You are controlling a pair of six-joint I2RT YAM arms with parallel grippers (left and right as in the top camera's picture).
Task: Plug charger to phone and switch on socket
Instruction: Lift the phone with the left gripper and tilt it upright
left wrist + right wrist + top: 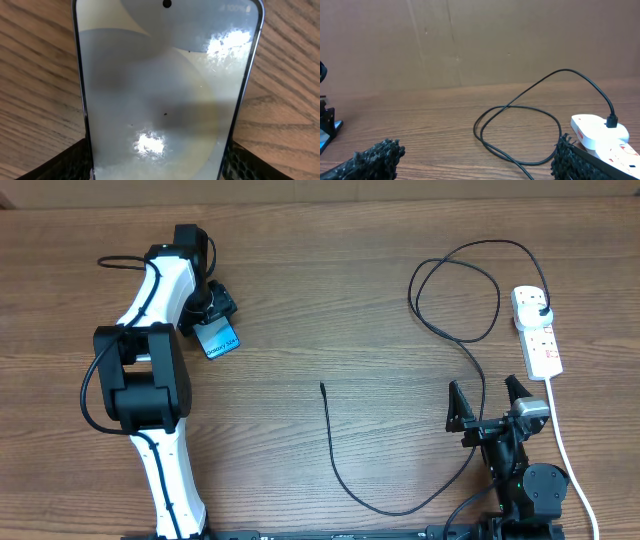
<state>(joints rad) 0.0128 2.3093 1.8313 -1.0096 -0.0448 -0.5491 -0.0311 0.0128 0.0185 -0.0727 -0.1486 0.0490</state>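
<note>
Seen from overhead, the left claw (pixel 214 318) hides most of the phone (pixel 221 341). From the left wrist, the phone's top and bottom run off the picture, glare washes out its screen, and the corner print is unreadable. The right edge cuts the socket (pixel 592 125); its white cord (pixel 572 470) leaves the overhead picture's bottom.

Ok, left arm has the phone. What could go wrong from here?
1. The left gripper pinches the phone only by its slim edges, so it could slip or twist.
2. The charger cable runs right beside the open right gripper. Reaching for the connector tip might snag it and tug the plug from the socket.
</note>
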